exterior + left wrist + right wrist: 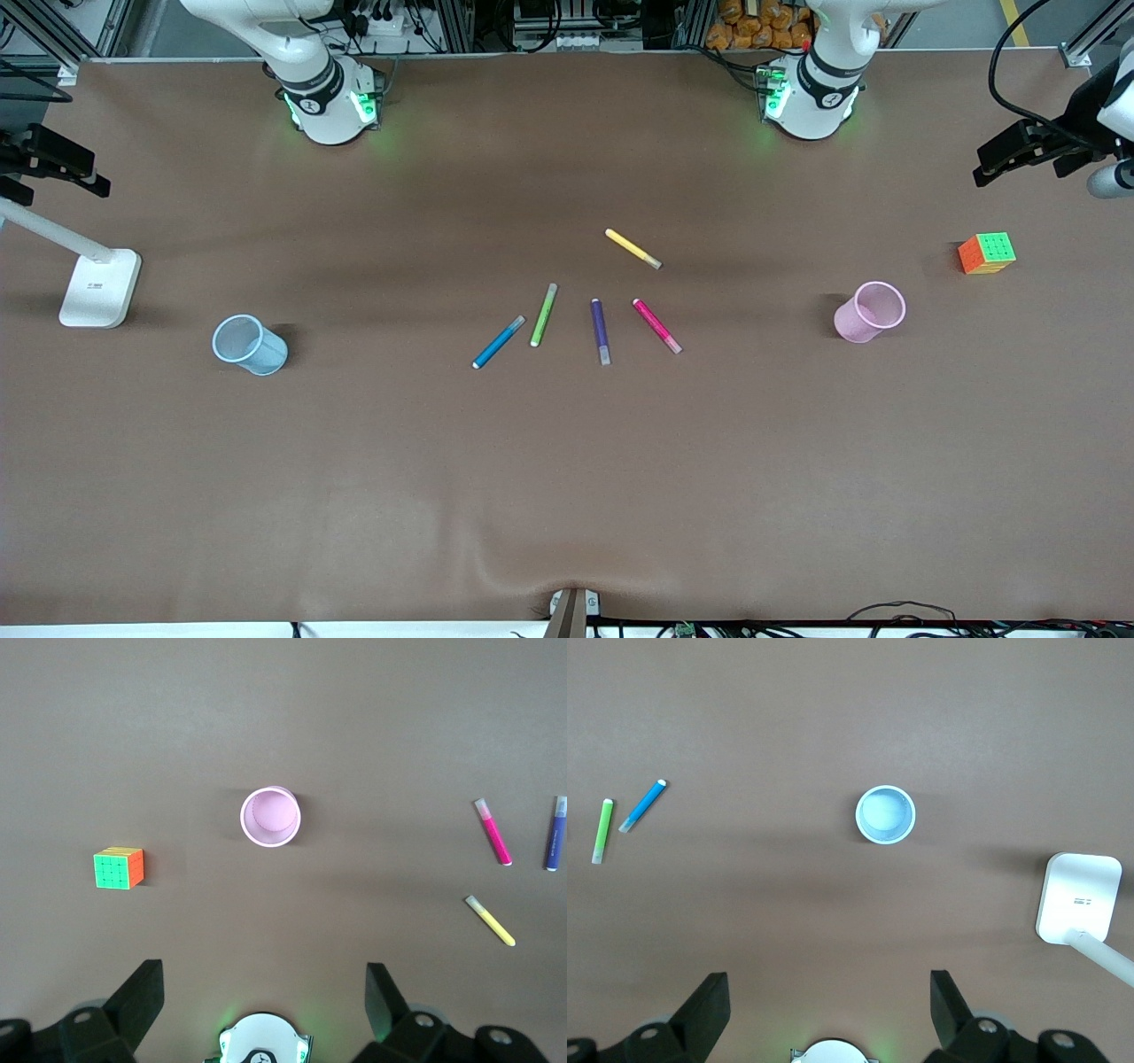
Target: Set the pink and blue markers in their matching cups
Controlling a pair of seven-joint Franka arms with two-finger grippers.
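Left tool [261,992]: wide, empty, over pink cup [270,816] (pink marker [493,832] beside; blue marker unseen here)
Right tool [828,992]: wide, empty, over blue cup [886,814]; blue marker [643,805] mid-desk

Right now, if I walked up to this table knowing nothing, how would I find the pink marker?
Start at the pink cup standing toward the left arm's end of the table, then look toward the table's middle, where five pens lie loosely fanned. The pink marker is the pen closest to that cup, beside the purple marker. It is the only magenta one, with a pale cap.
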